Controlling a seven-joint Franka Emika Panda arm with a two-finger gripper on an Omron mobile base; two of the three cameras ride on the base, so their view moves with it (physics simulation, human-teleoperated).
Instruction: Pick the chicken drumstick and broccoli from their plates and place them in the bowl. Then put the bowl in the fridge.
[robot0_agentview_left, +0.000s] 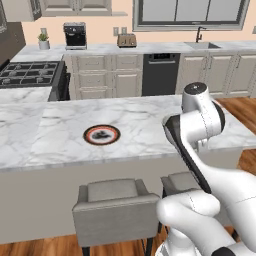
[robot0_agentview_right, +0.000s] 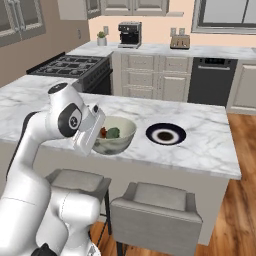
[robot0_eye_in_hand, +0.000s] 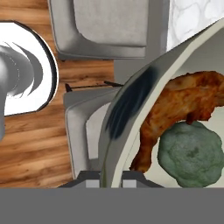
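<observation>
The grey-green bowl (robot0_agentview_right: 119, 136) with its cream inside is at the island's front edge, and my gripper (robot0_agentview_right: 97, 144) is shut on its near rim. In the hand view the bowl's rim (robot0_eye_in_hand: 131, 100) runs down between my fingertips (robot0_eye_in_hand: 91, 178), with stools and floor beneath it. The reddish-brown chicken drumstick (robot0_eye_in_hand: 183, 103) and the dark green broccoli (robot0_eye_in_hand: 190, 151) lie together inside the bowl. Both plates rest bare on the island: the red-rimmed plate (robot0_agentview_left: 101, 134) and the dark plate (robot0_agentview_right: 165, 134), which is right of the bowl. The fridge is out of view.
Grey stools (robot0_agentview_right: 155, 210) stand tucked under the island's near side (robot0_agentview_left: 112, 205). A stove (robot0_agentview_right: 70, 65) sits at the far left. On the back counter are a coffee machine (robot0_agentview_right: 129, 34) and a toaster (robot0_agentview_right: 179, 42). Wooden floor (robot0_agentview_right: 235, 200) lies to the right.
</observation>
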